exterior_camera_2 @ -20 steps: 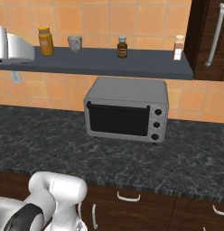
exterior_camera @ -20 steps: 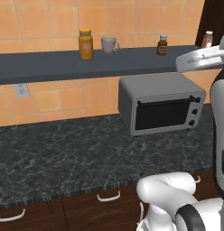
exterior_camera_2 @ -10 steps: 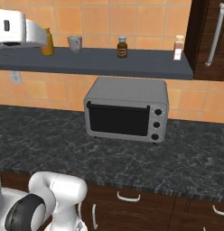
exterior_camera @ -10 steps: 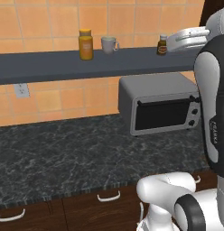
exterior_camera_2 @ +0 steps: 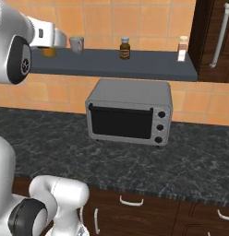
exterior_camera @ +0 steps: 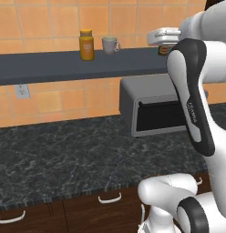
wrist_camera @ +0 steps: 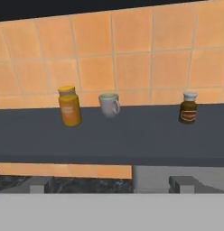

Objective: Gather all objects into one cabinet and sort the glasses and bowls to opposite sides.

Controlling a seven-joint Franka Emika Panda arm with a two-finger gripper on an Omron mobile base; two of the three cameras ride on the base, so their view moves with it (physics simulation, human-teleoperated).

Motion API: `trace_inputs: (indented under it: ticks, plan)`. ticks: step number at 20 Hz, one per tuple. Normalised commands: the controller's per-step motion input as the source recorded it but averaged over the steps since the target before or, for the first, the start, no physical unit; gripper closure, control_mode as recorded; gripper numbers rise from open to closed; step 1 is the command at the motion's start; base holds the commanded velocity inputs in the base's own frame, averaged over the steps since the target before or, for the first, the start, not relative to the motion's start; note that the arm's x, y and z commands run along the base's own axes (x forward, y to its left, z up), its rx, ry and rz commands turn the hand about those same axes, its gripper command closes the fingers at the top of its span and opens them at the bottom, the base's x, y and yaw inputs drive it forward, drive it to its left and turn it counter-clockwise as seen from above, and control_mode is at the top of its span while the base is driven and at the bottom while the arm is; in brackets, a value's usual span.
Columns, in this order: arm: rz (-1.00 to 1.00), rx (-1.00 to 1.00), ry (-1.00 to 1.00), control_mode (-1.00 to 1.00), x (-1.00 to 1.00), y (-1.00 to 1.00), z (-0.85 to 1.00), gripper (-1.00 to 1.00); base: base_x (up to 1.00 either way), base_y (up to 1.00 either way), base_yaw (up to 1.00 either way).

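Up high now, the white arm is raised to shelf level, and the hand (wrist_camera: 111,184) points at the dark wall shelf (wrist_camera: 132,135) with its two finger tips (wrist_camera: 39,184) rising wide apart at the bottom of the hand view, so the jaws stand open with nothing between them. Straight ahead on that shelf sits an off-white mug (wrist_camera: 109,104), upright, handle turned to the right in the hand view, backed by the orange tiled wall (wrist_camera: 132,58). Just beside it on the left stands an orange jar (wrist_camera: 69,106) with a yellow lid, and well apart on the right a small dark brown bottle (wrist_camera: 188,108) with a pale cap. From the left base view the mug (exterior_camera: 110,45) and the orange jar (exterior_camera: 86,44) stand near each other on the shelf (exterior_camera: 51,66), and the arm's white wrist reaches in from the right at the same height. The right base view shows the mug (exterior_camera_2: 76,44), the brown bottle (exterior_camera_2: 125,48) and a pale bottle (exterior_camera_2: 182,49) at the shelf's right end, next to the dark wood cabinet (exterior_camera_2: 211,41) with its long white handle (exterior_camera_2: 219,36), door closed. Below the shelf a grey toaster oven (exterior_camera_2: 130,112) sits on the dark speckled counter (exterior_camera_2: 65,143), above the drawers (exterior_camera_2: 130,207) with small white handles.
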Motion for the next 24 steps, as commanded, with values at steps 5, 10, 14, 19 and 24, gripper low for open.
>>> trace_inputs:
  ticks: [5,10,14,19,24]
  plan:
    - [0.11,-0.07,0.0,-1.0,0.6,0.16,-0.08,-1.0,0.0,0.0,0.0]
    - [0.0,0.0,0.0,-1.0,0.1,-0.04,0.0,-1.0,0.0,0.0,0.0]
    - [0.0,0.0,0.0,-1.0,0.35,-0.21,-0.07,-1.0,0.0,0.0,0.0]
    - [0.0,0.0,0.02,-1.0,0.36,-0.04,-0.13,-1.0,0.0,0.0,0.0]
    - [0.0,0.02,0.01,-1.0,0.64,0.0,-0.2,-1.0,0.0,0.0,0.0]
